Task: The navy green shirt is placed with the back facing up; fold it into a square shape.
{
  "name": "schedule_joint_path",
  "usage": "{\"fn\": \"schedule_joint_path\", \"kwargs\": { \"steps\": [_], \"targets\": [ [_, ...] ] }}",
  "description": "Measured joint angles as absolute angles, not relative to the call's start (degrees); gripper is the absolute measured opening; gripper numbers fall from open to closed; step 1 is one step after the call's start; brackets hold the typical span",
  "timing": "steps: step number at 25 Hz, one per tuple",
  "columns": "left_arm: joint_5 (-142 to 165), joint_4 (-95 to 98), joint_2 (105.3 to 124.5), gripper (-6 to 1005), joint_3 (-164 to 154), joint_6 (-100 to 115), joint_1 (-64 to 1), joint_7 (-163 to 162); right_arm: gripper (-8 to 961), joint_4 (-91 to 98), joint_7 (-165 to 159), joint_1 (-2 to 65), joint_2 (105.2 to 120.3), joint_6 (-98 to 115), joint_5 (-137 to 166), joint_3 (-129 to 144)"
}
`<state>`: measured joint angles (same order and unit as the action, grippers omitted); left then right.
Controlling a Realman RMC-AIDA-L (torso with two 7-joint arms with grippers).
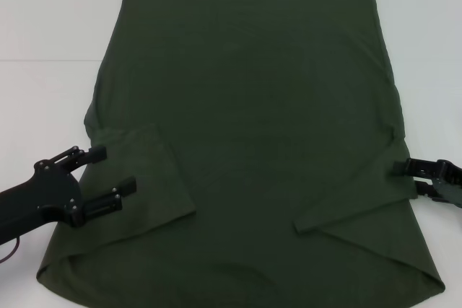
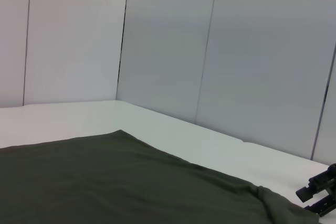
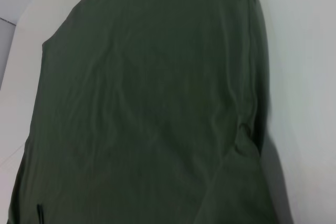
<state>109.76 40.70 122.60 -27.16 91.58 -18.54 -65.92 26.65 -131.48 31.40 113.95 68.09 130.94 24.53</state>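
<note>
White counter point(image 1: 50, 27) under pale wall panels point(image 2: 168, 45). Navy green shirt point(image 1: 245, 106) spread flat, plain side up, both sleeves folded inward. Left gripper point(image 1: 108, 177) at shirt's left edge, fingers parted, holding nothing. Right gripper point(image 1: 406, 178) at right edge, open.

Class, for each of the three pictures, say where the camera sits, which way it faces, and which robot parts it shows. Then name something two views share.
Head view: from the robot's head, forward and down onto the navy green shirt on the white table; open left gripper and right gripper at its sides.
Left wrist view: low over the table, looking across the shirt toward grey wall panels; the right gripper shows far off.
Right wrist view: above, facing down the shirt's length; the left gripper's fingertip shows at the bottom left.
Shared: the shirt appears in all three.
</note>
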Motion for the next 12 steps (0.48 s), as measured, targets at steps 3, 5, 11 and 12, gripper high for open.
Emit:
{"fn": "schedule_joint_path", "kwargs": {
  "steps": [3,5,11,12],
  "targets": [
    [109.7,40.7,122.6,849,-27.2,91.6,-18.5,-65.9,752,26.6,-131.6,31.4,113.97,68.1,131.0,24.5],
    [109.6,40.7,122.6,849,-27.2,91.6,-18.5,-65.9,728,26.6,-131.9,31.4,113.98,68.2,131.0,24.5],
    [109.2,40.7,122.6,849,-27.2,91.6,-18.5,-65.9,654,26.8,-133.0,31.4,113.68,68.2,131.1,24.5],
    [109.2,40.7,122.6,849,-27.2,91.6,-18.5,-65.9,632,26.8,-133.0,31.3,113.65,68.2,131.1,24.5]
  ]
}}
